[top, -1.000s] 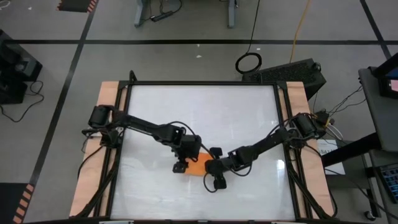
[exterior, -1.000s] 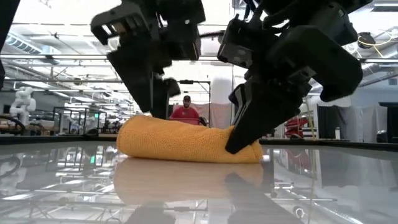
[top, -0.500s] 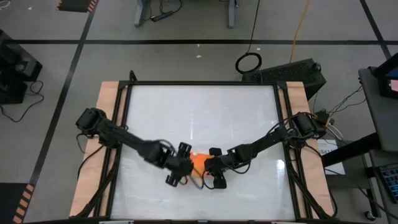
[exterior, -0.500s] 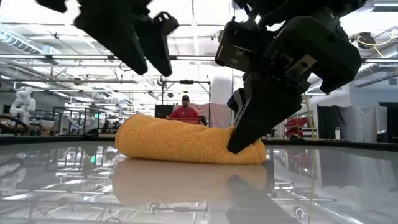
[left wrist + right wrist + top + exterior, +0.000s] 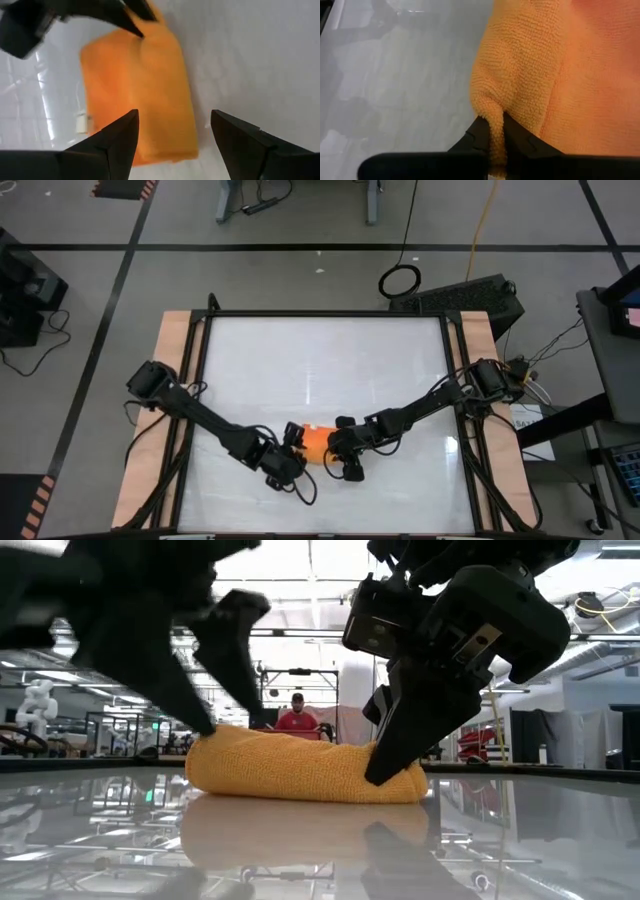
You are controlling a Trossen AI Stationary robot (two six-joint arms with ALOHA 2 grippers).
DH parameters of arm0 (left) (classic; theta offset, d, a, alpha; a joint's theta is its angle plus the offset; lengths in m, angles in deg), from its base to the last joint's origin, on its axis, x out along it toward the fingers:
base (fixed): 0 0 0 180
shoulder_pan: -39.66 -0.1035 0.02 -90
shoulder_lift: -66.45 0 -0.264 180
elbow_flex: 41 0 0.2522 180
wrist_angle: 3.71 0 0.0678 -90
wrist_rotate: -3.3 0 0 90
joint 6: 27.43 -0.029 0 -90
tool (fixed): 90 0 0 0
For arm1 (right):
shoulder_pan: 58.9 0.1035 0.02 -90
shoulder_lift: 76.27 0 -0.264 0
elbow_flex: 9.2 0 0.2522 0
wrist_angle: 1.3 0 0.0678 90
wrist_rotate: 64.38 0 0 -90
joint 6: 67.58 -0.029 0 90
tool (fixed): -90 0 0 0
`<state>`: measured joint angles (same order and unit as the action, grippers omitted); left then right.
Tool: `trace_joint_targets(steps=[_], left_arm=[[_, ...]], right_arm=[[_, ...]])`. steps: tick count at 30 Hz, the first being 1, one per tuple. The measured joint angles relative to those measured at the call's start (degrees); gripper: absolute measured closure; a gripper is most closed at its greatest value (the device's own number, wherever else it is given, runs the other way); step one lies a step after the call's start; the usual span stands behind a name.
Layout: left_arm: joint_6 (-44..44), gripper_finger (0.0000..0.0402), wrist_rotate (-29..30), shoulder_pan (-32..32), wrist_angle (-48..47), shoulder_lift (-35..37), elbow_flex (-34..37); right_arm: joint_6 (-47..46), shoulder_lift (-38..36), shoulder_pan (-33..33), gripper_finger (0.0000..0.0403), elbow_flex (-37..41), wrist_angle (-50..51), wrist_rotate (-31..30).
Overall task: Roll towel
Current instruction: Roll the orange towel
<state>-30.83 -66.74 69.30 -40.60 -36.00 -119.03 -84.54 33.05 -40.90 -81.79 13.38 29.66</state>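
The orange towel (image 5: 314, 441) lies as a thick rolled bundle on the white table, its underside flat on the surface (image 5: 300, 768). My right gripper (image 5: 334, 448) is shut on the bundle's right end (image 5: 496, 131). My left gripper (image 5: 297, 448) stands open at the bundle's left end, slanting down, its fingers (image 5: 120, 134) spread narrower than the towel (image 5: 140, 85) ahead of them. In the low view its fingers (image 5: 232, 660) hang just over the towel's left end; I see no touch. My right gripper pinches a raised ridge of cloth (image 5: 489, 107) at the bundle's right end between its two fingertips. The fingers (image 5: 392, 745) slant down at it from the table's right side. The towel stays on the table, bunched up where the fingers grip it.
The white tabletop (image 5: 320, 360) lies bare around the towel, framed by black rails and wooden side strips (image 5: 175, 340). Beyond the table the low view shows a room with a person in red (image 5: 298, 718) far off.
My left gripper has swung away from above the towel's far left part toward the table's near edge and come to the bundle's left end, rolling its wrist as it went. It has stayed open. The towel and my right gripper have kept their place.
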Motion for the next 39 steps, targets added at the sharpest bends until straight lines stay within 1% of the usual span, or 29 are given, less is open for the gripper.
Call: trace_joint_targets(steps=[3,5,7,9,14,16,18,20,25,26,27,30,32,36,39], left_arm=[[-0.22,0.0149,0.24,-0.29,1.67,-1.28,1.59],[-0.2,0.0149,-1.05,-0.82,3.54,-2.38,2.15],[-0.08,0.0149,-2.63,-1.31,3.19,-3.66,2.36],[0.24,0.0149,-2.95,-1.64,3.58,-4.98,2.32],[3.97,0.0151,-3.73,-2.93,3.9,-6.03,2.14],[5.18,0.0163,-4.79,-3.7,3.97,-6.08,2.14],[6.02,0.019,-5.5,-4.53,4.33,-6.12,2.14],[6.11,0.0231,-6.42,-5.43,4.81,-6.2,2.18],[7.79,0.0362,-8.7,-7.19,5.54,-6.24,2.18],[8.13,0.0376,-9.16,-7.41,5.9,-6.18,2.18],[8.63,0.0379,-9.89,-7.71,6.47,-6.17,2.21],[10.15,0.0373,-14.86,-9.2,8.73,-6.2,2.28],[11.75,0.0368,-21.65,-10.68,11.0,-6.26,2.29],[16.1,0.0374,-35.46,-13.99,15.22,-6.5,2.42],[19.47,0.0377,-42.06,-16.49,15.92,-6.5,2.45]], right_arm=[[-0.16,0.0,-0.07,0.0389,0.0,-0.14,0.5],[-0.39,0.0,-0.07,0.0389,0.0,-0.17,0.54],[-0.8,0.0,-0.07,0.0389,0.0,-0.17,0.62],[-0.96,0.0,-0.07,0.0389,0.02,-0.36,0.69],[-1.73,0.0,-0.07,0.0389,0.02,-0.88,1.91],[-1.76,-0.12,-0.07,0.0389,0.02,-0.92,2.69],[-1.94,-0.23,-0.08,0.0389,0.02,-0.92,3.42],[-1.96,-0.93,-0.07,0.0389,0.09,-0.4,3.82],[-1.96,-3.43,-0.02,0.0389,0.15,1.59,3.91],[-1.98,-4.09,-0.02,0.0389,0.15,2.38,3.86],[-2.07,-4.78,-0.02,0.0389,0.15,2.93,3.88],[-3.25,-6.68,-0.2,0.0389,0.15,5.85,3.98],[-5.31,-7.62,-0.76,0.0389,0.13,7.81,5.51],[-10.31,-7.83,-2.34,0.038,0.11,10.29,12.19],[-10.66,-7.84,-2.78,0.0362,0.0,12.14,11.78]])
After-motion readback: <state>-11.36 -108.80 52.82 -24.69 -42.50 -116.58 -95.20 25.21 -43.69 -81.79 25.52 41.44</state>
